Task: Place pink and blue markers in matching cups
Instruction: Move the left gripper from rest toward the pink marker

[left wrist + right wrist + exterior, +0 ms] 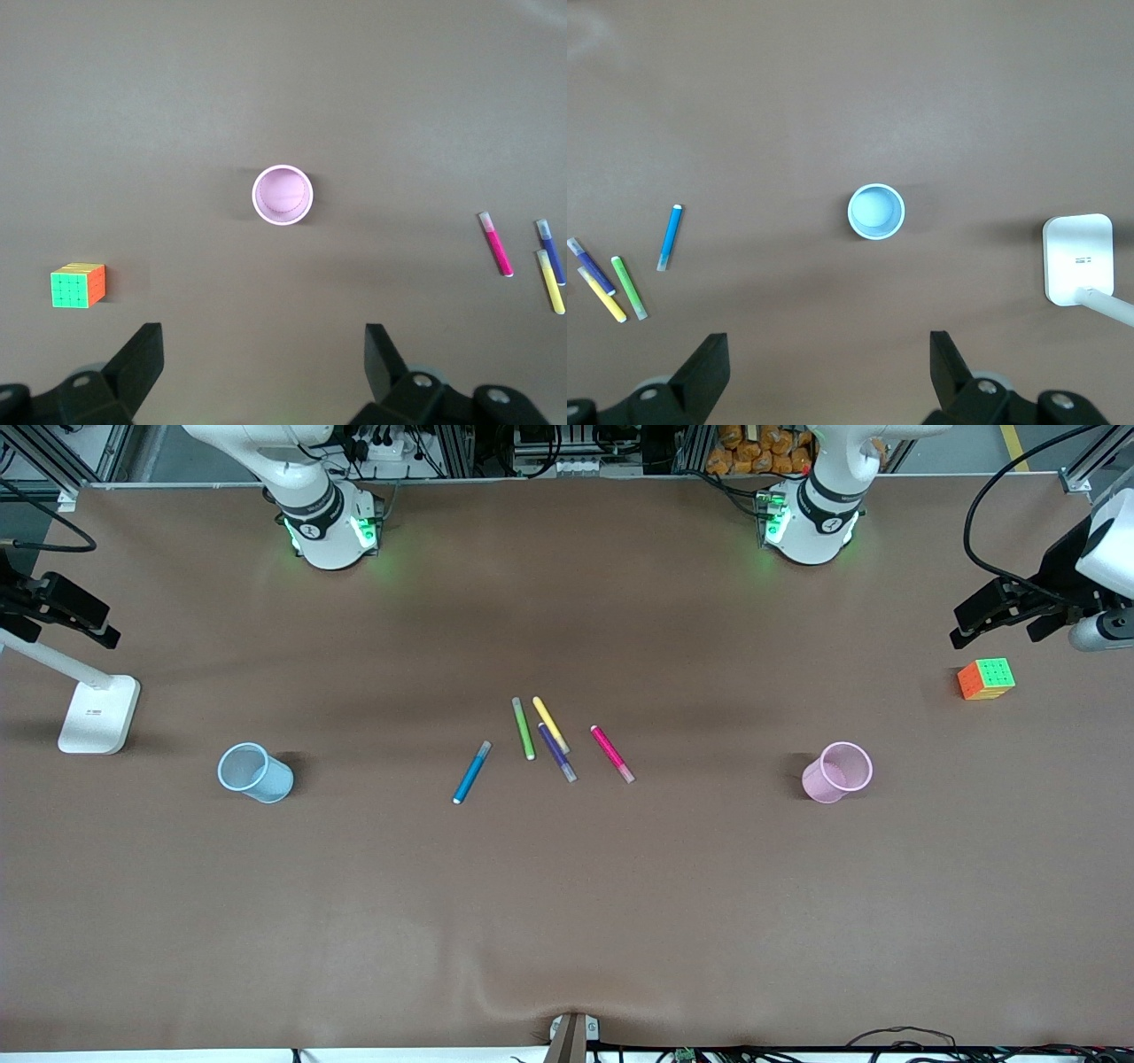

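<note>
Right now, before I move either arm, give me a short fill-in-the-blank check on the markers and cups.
1. The blue marker lies on the ___.
2. Both cups stand upright and ___.
3. The pink marker lies toward the ___ cup's end of the table.
4. The purple marker touches the ___ marker.

Missing words: table; empty; pink; yellow

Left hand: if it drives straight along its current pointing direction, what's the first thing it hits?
Probably bare table close to the pink cup. The open left hand looks down with the cup just ahead of its fingers, so a rim contact cannot be ruled out.
</note>
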You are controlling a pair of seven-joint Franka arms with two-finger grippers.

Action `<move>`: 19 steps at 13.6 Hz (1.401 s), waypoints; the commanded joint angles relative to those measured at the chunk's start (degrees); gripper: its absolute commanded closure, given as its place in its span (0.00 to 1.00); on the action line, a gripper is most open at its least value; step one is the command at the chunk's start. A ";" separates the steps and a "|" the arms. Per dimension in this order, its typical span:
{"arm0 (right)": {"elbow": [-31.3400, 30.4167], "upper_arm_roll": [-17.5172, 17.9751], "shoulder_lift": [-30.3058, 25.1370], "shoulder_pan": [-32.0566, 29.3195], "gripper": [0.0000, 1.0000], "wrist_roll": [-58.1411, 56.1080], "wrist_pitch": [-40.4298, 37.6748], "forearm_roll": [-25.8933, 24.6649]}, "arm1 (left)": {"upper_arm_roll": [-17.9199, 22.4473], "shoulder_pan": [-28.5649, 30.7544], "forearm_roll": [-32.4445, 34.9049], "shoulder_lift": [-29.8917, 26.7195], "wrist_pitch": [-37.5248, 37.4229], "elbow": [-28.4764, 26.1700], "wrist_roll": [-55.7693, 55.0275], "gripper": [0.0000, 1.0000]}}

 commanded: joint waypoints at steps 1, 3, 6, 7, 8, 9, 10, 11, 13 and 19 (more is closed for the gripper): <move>1.47 -0.20 0.59 0.17 0.00 -5.41 -0.79 -0.93 | -0.53 -0.24 1.26 -0.10 -1.52 1.10 -0.43 0.00; 1.47 -0.20 0.59 0.17 0.00 -6.95 -0.79 -0.93 | -0.80 -0.15 1.26 -0.02 -1.52 1.01 -1.39 0.00; 1.38 -0.20 0.59 0.00 0.00 -6.95 -0.87 -0.93 | -0.80 -0.15 1.26 -0.10 -1.52 0.92 -1.57 0.00; 1.38 -0.20 0.59 -0.09 0.00 -6.95 -0.79 -0.93 | -0.80 -0.06 1.26 -0.10 -1.61 0.92 -1.57 0.00; 1.38 -0.20 0.59 -0.27 0.00 -6.95 -0.87 -0.93 | -0.80 0.03 1.26 0.16 -1.52 0.84 -1.48 0.00; 1.38 -0.20 0.68 -0.27 0.00 -6.95 -0.87 -0.85 | -0.89 0.03 1.08 0.42 -1.52 0.49 -1.57 0.00; 1.46 -0.20 0.68 -0.36 0.00 -6.95 -0.79 -0.85 | -0.89 -0.41 1.08 0.86 -1.61 0.14 -1.57 0.00; 1.47 -0.20 0.77 -0.36 0.00 -7.12 -0.79 -0.85 | -1.67 -0.76 1.08 1.38 -1.52 -0.39 -1.74 0.00; 1.47 -0.20 0.77 -0.36 0.00 -7.21 -0.87 -0.85 | -3.69 -0.85 1.26 3.40 -1.52 -0.66 -2.01 0.00; 1.46 -0.20 0.77 -0.27 0.00 -7.21 -0.87 -0.85 | -9.05 -1.11 1.35 9.81 -0.82 -0.04 -11.04 0.00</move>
